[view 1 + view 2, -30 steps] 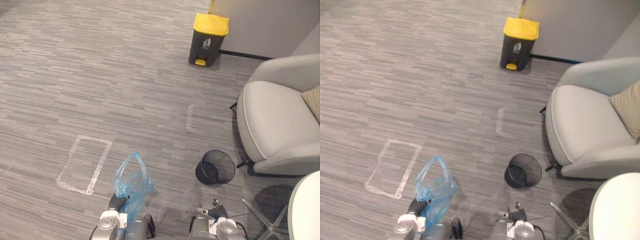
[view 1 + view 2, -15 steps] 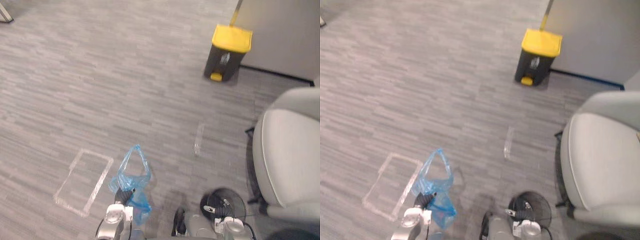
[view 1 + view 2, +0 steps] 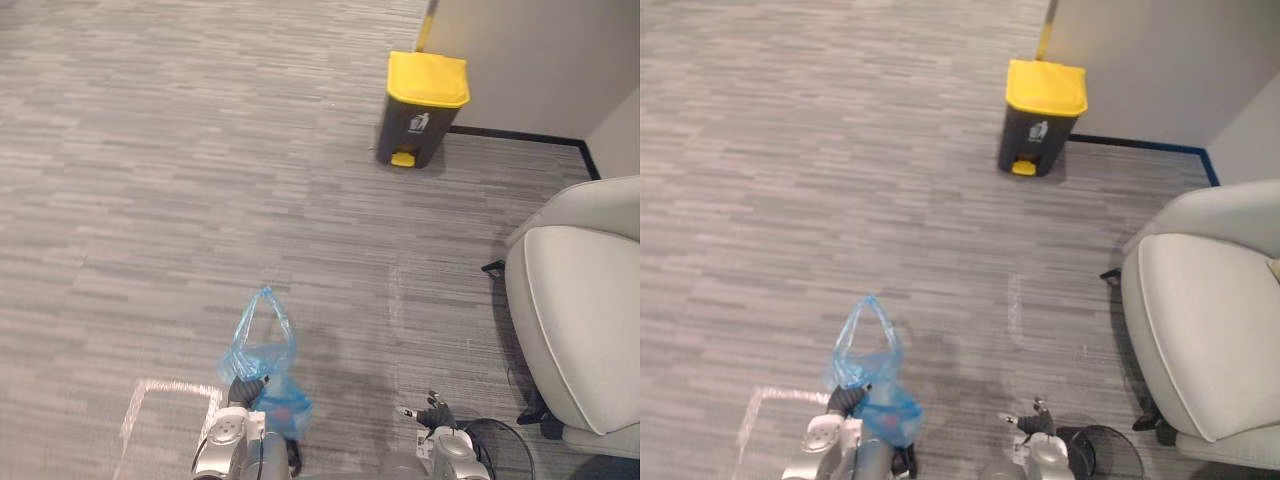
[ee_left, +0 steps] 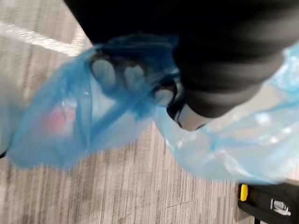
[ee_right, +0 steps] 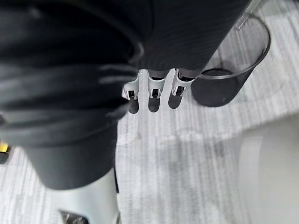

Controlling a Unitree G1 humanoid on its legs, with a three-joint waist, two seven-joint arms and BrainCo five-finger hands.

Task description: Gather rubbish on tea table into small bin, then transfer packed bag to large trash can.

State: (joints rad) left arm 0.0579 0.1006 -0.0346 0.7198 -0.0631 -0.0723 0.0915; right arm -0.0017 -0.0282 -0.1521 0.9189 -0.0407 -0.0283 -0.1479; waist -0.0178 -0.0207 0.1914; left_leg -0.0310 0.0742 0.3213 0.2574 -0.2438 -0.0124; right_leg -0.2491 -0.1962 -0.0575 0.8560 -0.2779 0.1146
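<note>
Hanging at lower centre, a translucent blue plastic bag (image 3: 262,350) was gripped by the curled fingers of the left hand (image 3: 243,392). The right hand (image 3: 433,413), lower right, was held with fingers relaxed, empty. A yellow-lidded dark grey bin (image 3: 421,110) was seen upper right, well apart.

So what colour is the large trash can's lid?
The lid is yellow; the left eye view shows it best.

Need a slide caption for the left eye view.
Left hand holds blue bag, yellow-lidded trash can ahead by the wall.
</note>
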